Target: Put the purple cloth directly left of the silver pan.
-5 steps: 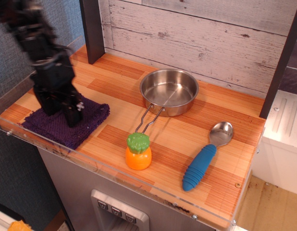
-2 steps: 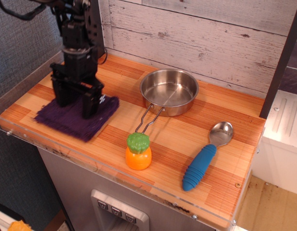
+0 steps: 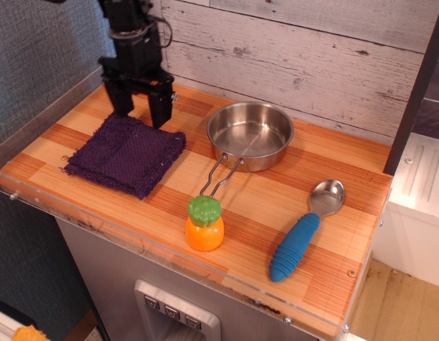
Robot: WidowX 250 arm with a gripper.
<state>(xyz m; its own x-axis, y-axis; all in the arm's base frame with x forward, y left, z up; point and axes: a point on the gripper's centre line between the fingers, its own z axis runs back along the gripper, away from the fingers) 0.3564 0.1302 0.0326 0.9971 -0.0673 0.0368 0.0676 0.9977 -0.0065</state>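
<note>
pincer (image 3: 141, 106) is spread wide above the dark purple square cloth (image 3: 126, 154); dropping low could drag it from the shiny round silver pan (image 3: 250, 133).

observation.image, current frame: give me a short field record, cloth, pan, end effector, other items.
cloth: dark purple square terry cloth, flat on wooden counter, left of pan
pan: round shiny steel pan, empty, wire handle toward front
cloth-pan gap: small, not touching
end effector: black, open, above cloth's back edge, holding nothing
other: orange toy with green top; blue-handled metal spoon
</note>
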